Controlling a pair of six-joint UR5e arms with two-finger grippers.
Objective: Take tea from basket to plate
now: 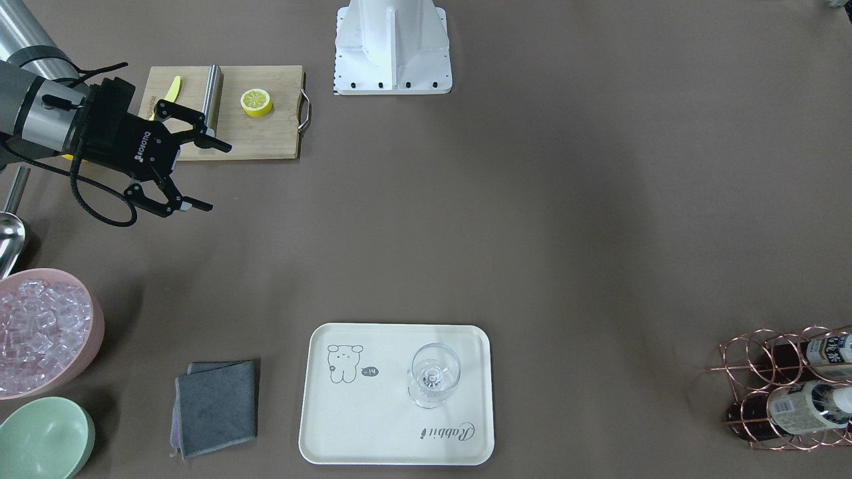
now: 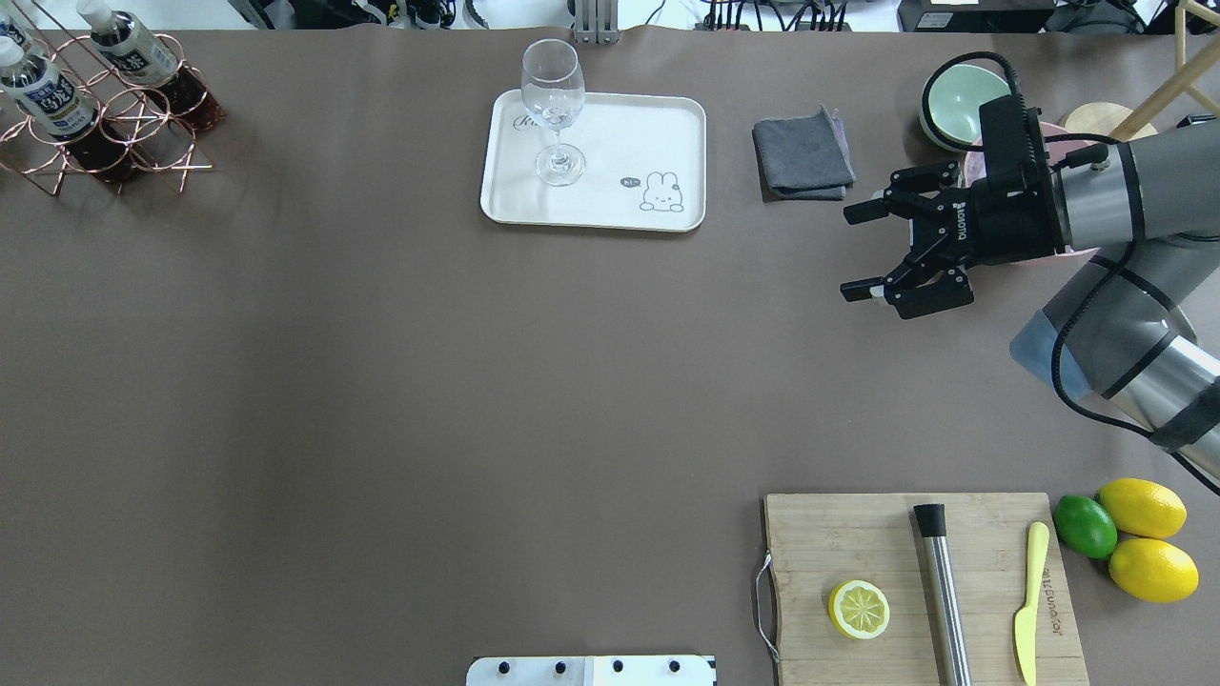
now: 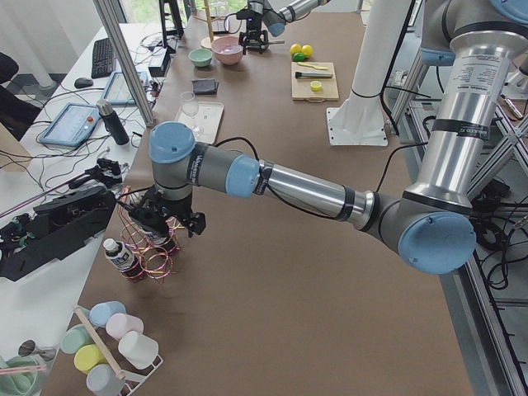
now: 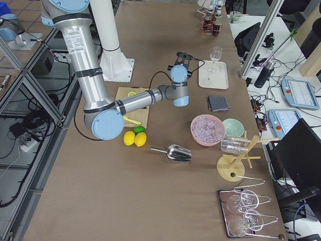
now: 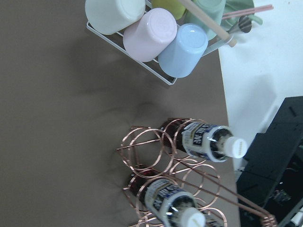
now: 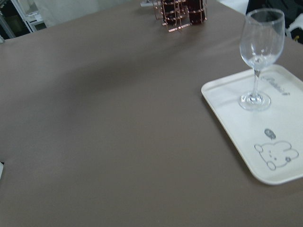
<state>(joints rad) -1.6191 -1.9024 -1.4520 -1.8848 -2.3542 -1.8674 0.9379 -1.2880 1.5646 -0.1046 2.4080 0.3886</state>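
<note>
Two tea bottles (image 2: pixel 43 90) (image 2: pixel 133 52) with white caps lie in the copper wire basket (image 2: pixel 105 143) at the table's far left corner. They also show in the left wrist view (image 5: pixel 208 140) (image 5: pixel 170 203). My left gripper (image 3: pixel 169 227) hangs in the air to the side of the basket (image 3: pixel 148 252); I cannot tell whether it is open or shut. The cream plate (image 2: pixel 620 133) with the rabbit drawing holds an upright wine glass (image 2: pixel 555 114). My right gripper (image 2: pixel 850 252) is open and empty, in the air to the right of the plate and far from the basket.
A grey cloth (image 2: pixel 803 152), a green bowl (image 2: pixel 963 105) and a pink ice tub (image 1: pixel 40 326) sit right of the plate. A wooden cutting board (image 2: pixel 982 629) holds a lemon half (image 2: pixel 859 609), a steel rod and a yellow knife. A rack of cups (image 5: pixel 156 33) stands beside the basket.
</note>
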